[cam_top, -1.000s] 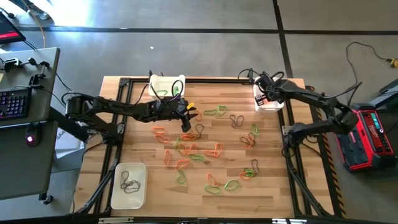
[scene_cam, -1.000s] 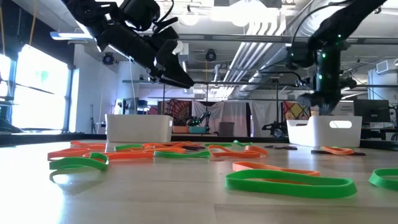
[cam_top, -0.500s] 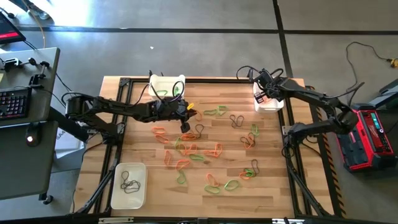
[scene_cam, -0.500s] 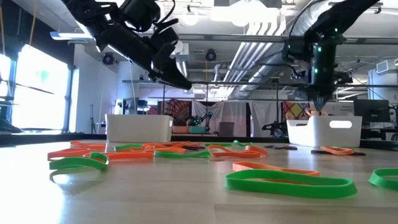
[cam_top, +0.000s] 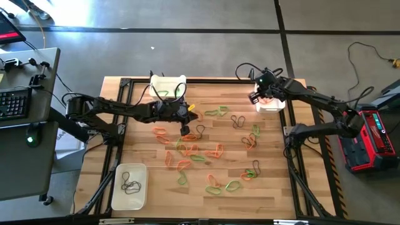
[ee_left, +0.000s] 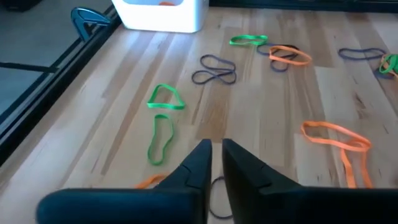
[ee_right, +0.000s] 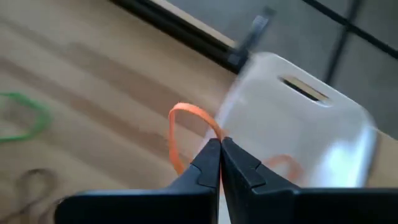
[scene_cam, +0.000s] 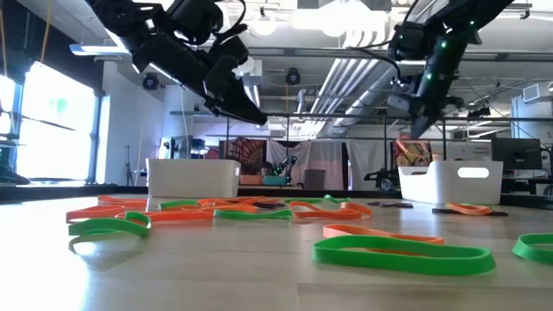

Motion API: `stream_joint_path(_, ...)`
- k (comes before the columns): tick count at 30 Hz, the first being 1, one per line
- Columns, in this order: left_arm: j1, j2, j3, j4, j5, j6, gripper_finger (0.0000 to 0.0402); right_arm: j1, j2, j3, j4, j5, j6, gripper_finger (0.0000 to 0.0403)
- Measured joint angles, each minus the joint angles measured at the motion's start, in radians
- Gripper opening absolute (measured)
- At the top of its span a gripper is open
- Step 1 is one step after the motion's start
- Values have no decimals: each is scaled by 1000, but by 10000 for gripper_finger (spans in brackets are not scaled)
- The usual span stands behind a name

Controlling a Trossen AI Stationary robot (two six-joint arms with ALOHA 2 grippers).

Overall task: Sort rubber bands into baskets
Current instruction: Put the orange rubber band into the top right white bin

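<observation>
Green, orange and dark rubber bands lie scattered over the wooden table. Three white baskets stand on it: far left with green bands, far right, near left with dark bands. My left gripper hovers shut above the table, near a dark band; nothing hangs from it in the low view. My right gripper is shut on an orange band, just left of the far right basket. My right gripper pinches the orange band between its two fingertips at one spot of the loop. The fingers slant down from above. The rest of the loop curves away beside the fingers, clear of the table, next to the basket's wall.
Another orange band lies in the far right basket. Bands lie thickest in the table's middle. A dark band pair and green bands lie ahead of my left gripper. Black frame rails run along the table's sides.
My left gripper has shut its fingers from partly open while staying in place. My right gripper, shut throughout, has risen and swung from above the far right basket toward the table's left, tipping as it went.
</observation>
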Motion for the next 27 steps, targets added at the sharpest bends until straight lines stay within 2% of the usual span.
stream_joint_path(8, 2, 0, 18, -2, 13, -24, 100, 202, -53, 1, 177, -129, -154, 0)
stream_joint_path(11, 1, 0, 20, 5, 24, 17, 96, 279, -51, 1, 213, -229, -181, 0)
stream_joint_path(13, -4, 0, 20, 5, 32, 37, 83, 324, -46, 1, 231, -230, -173, 0)
stream_joint_path(15, -7, 0, 20, 4, 36, 41, 65, 359, -46, 1, 233, -157, -157, 0)
stream_joint_path(18, -6, 0, 20, 3, 36, 41, 36, 394, -50, 1, 214, 30, -122, 0)
stream_joint_path(21, -6, 0, 20, 2, 35, 41, 11, 369, -56, 1, 147, 169, -57, 0)
stream_joint_path(27, -6, 0, 20, -3, 35, 34, 4, 207, -47, 0, -23, 196, 27, 0)
